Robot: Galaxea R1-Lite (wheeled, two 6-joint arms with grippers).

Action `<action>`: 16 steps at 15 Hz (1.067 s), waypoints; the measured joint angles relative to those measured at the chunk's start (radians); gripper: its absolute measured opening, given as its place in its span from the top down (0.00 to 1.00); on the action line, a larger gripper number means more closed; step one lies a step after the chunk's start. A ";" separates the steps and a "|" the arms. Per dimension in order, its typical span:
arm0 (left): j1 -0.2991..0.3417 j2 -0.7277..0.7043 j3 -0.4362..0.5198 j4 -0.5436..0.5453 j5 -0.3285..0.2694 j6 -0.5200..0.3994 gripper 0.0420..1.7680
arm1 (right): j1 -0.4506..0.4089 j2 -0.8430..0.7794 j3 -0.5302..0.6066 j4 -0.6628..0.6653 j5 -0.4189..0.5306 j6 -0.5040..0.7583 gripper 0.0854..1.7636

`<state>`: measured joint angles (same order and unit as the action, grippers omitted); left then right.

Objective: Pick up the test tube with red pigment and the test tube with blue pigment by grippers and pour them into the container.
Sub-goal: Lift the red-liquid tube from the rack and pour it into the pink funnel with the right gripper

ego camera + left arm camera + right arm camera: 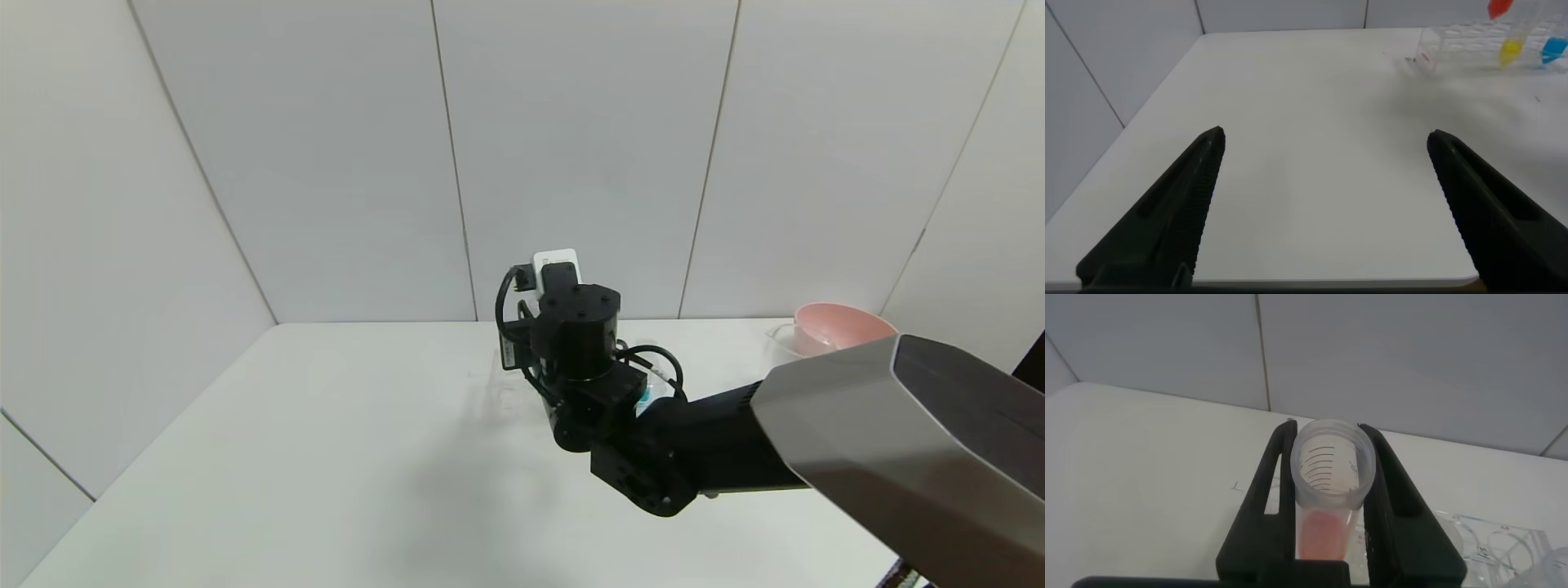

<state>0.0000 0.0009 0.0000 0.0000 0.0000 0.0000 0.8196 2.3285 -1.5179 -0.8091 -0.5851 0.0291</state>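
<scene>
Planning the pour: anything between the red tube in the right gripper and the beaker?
Cannot settle it. The right gripper holds the test tube with red pigment over the table; its arm hides most of the path to the container.

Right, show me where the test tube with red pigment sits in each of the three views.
Head view: not visible; the right arm's wrist hides it.
Left wrist view: only its red liquid shows, at the top edge, raised above the clear tube rack, test tube with red pigment.
Right wrist view: centre, open mouth toward the camera, clamped in the right gripper.
Shared landmark: the tube rack, seen in both wrist views.
</scene>
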 joint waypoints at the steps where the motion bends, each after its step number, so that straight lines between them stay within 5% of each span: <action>1: 0.000 0.000 0.000 0.000 0.000 0.000 0.00 | -0.001 -0.026 0.042 -0.001 0.008 0.000 0.74; 10: 0.000 0.000 0.000 0.000 0.000 0.000 0.00 | -0.053 -0.516 0.715 -0.038 0.269 0.002 0.74; 13: 0.000 0.000 0.000 0.000 0.000 0.000 0.00 | -0.226 -0.699 0.894 -0.026 0.476 0.000 0.74; 16: 0.000 0.000 0.000 0.000 0.000 0.000 0.00 | -0.490 -0.819 0.982 0.021 0.729 -0.030 0.74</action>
<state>0.0000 0.0009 0.0000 0.0000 0.0000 0.0000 0.3300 1.5091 -0.5360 -0.7877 0.1440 -0.0004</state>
